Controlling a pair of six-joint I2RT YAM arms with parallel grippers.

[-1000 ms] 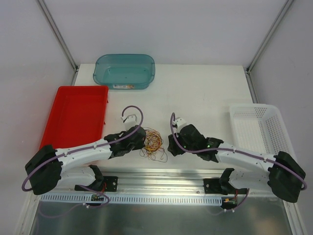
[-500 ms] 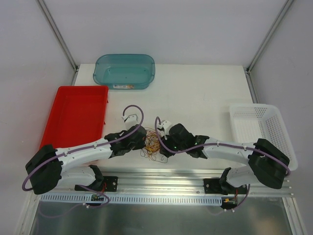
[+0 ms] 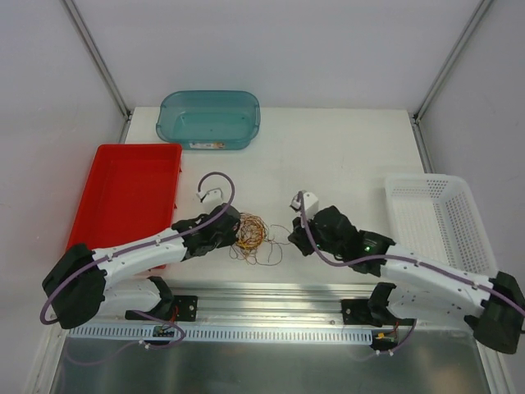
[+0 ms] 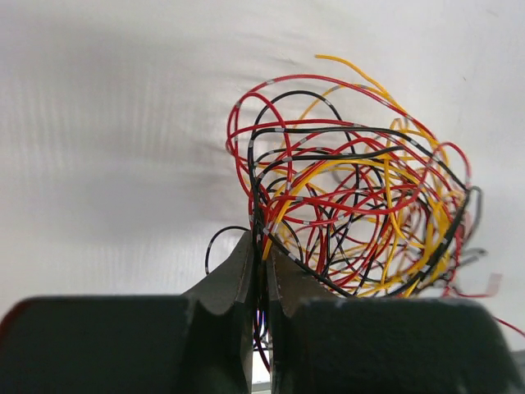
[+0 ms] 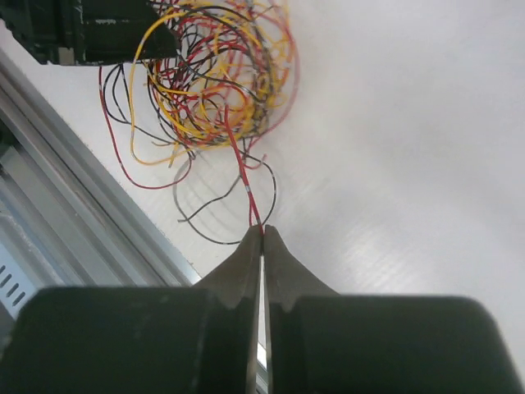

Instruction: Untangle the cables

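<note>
The cables (image 3: 253, 236) are bunched on the table (image 3: 344, 156) between both arms: light, springy, easily snagged. Several strands are pinched in the left gripper (image 4: 261, 246); one red strand is clamped in the right gripper (image 5: 262, 234), and single strands are judged the better hold.

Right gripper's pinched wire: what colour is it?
The wire is red; the right wrist view shows it best.

Bench (image 3: 344, 156) beyond the cables (image 3: 253, 235) lies open. Left claw (image 4: 261, 256) and right claw (image 5: 262, 240) crowd their flanks; red tray (image 3: 123, 197), teal tub (image 3: 209, 121), white basket (image 3: 435, 215) wall the left, far and right edges.
</note>
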